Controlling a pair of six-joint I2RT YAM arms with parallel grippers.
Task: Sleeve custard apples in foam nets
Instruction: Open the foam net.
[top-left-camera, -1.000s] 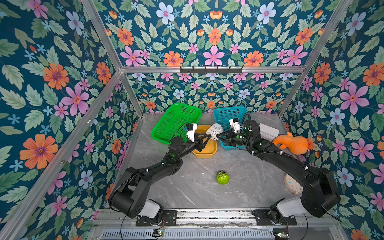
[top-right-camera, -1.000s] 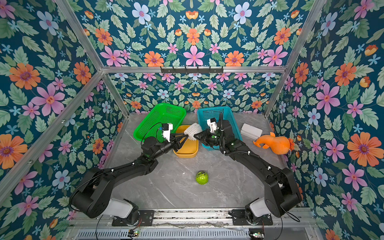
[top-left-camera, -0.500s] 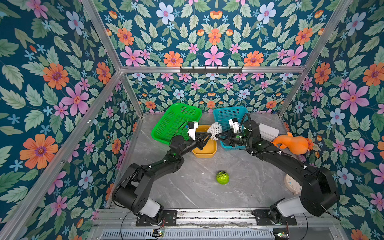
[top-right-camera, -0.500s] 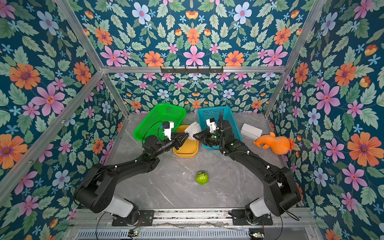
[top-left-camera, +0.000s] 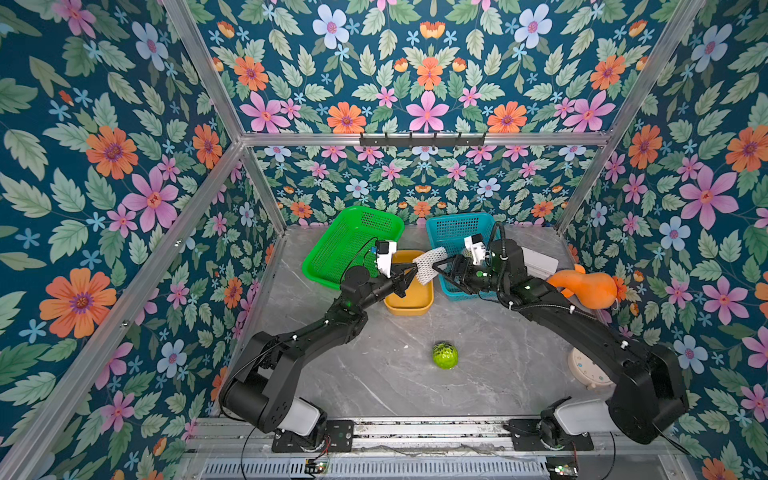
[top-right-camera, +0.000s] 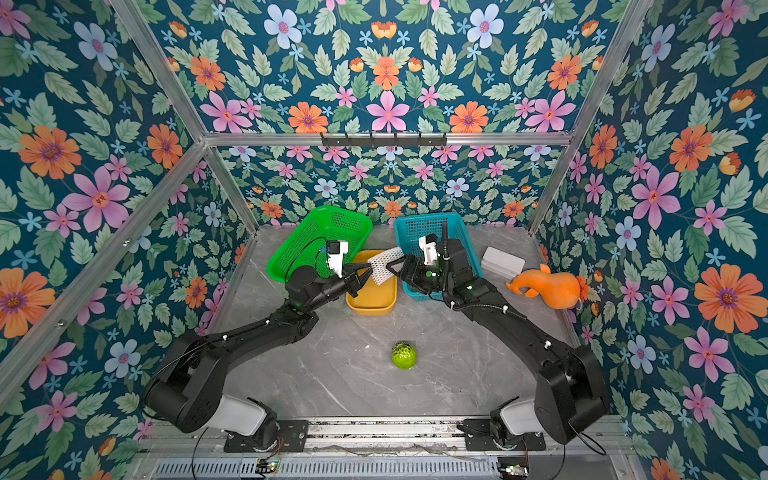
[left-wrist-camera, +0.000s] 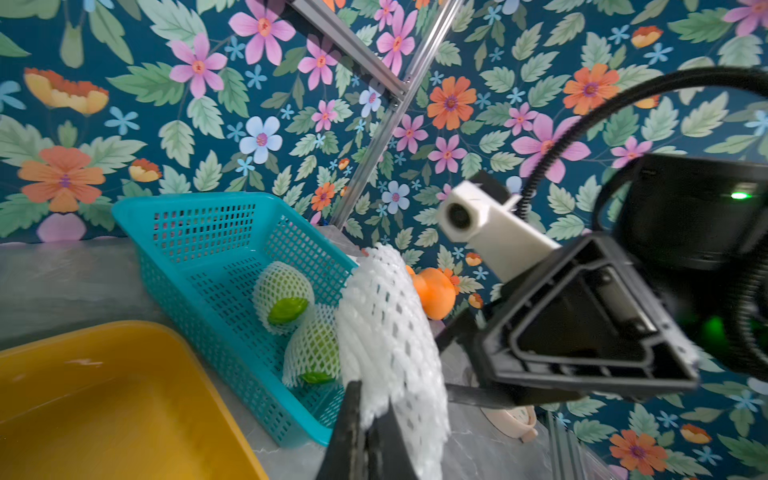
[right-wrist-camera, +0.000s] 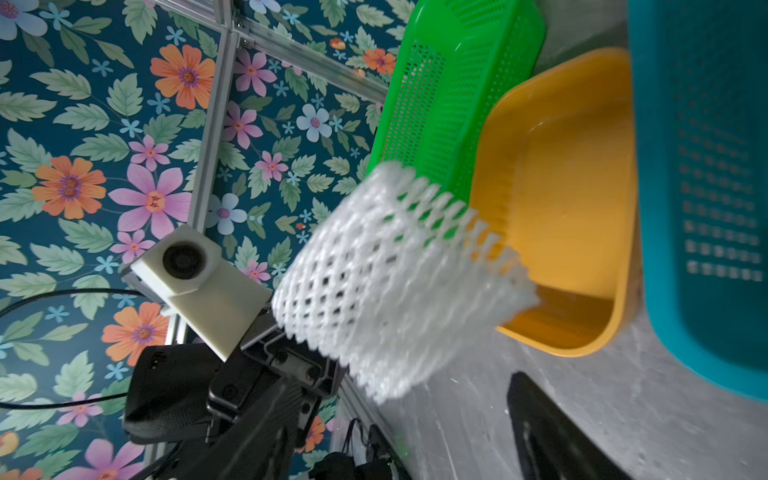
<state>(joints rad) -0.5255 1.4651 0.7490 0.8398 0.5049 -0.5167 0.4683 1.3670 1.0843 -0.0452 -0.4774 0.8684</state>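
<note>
Left gripper (top-left-camera: 410, 274) pinches one end of a white foam mesh net tube (top-left-camera: 430, 266), its jaws pressed tight on the foam, and holds it in the air above the yellow plastic tub (top-left-camera: 409, 305). Right gripper (top-left-camera: 444, 272) faces it just beside the net's other end, jaws spread and not clamped on it. One bare yellow-green bumpy custard apple (top-left-camera: 445, 355) sits alone on the grey marble table (top-left-camera: 374, 374), well apart from both. Two netted fruits (left-wrist-camera: 282, 293) lie in the teal mesh basket (left-wrist-camera: 199, 249).
</note>
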